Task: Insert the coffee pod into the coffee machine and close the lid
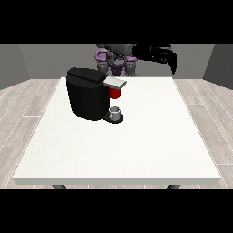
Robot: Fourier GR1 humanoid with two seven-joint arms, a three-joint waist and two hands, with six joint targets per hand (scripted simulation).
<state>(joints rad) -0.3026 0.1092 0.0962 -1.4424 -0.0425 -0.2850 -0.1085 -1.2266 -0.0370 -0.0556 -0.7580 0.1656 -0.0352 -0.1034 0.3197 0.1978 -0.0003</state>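
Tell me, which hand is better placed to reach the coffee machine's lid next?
Probably the hand at the view's right, the robot's own left. It hangs over the table's far edge, on the side where the coffee machine's grey lid sticks out. No other hand shows.

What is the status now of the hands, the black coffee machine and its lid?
Hand at the view's right raised behind the white table, holding nothing. Black coffee machine: grey lid down, grey cup beneath. Nothing in the way.
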